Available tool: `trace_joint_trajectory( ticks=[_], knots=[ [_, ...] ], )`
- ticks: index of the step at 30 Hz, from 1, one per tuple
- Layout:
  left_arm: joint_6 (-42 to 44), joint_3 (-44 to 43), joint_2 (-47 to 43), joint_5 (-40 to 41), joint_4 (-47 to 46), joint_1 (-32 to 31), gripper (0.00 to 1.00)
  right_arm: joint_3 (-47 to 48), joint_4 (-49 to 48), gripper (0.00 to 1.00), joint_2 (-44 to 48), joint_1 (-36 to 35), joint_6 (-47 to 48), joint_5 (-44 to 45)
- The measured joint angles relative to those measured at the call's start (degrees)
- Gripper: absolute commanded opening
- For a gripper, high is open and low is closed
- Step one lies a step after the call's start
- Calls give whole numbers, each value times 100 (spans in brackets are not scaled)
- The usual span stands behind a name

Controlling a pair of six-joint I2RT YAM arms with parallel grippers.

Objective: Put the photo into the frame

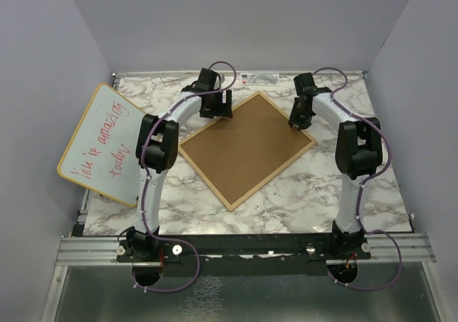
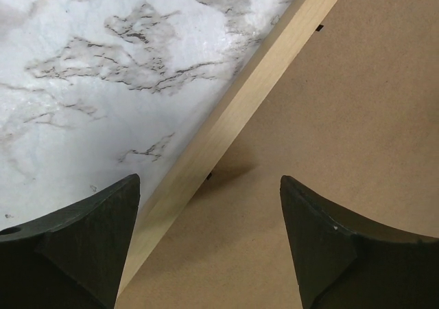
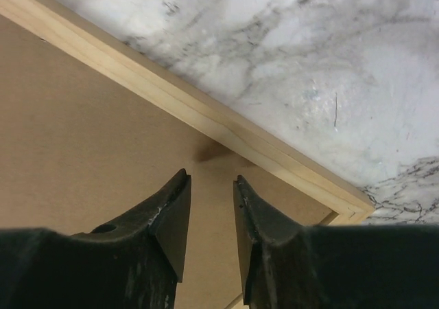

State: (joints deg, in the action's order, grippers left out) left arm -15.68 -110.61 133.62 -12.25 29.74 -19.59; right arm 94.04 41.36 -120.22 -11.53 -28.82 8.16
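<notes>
The frame of thin light wood lies flat on the marble table, turned like a diamond. The brown backing board fills it, so the pane is hidden. The photo is not in view. My left gripper is open and empty over the frame's upper-left rail, one finger over the marble and the other over the board. My right gripper hangs over the board just inside the rail near the right corner. Its jaws stand a narrow gap apart with nothing between them.
A round-cornered whiteboard with red handwriting leans at the table's left edge. Grey walls close in the left, back and right sides. A small white label lies at the back edge. Bare marble shows in front of the frame.
</notes>
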Motion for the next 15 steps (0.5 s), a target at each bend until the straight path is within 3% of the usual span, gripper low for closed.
trace_joint_trajectory(
  ticks=[8,15],
  knots=[
    [-181,-48,-70,90,72,149,92,595,-238,49,-35,55,249,-76],
    [-229,820,-706,387,127,378,93,973,-457,52,-282,76,494,-297]
  ],
)
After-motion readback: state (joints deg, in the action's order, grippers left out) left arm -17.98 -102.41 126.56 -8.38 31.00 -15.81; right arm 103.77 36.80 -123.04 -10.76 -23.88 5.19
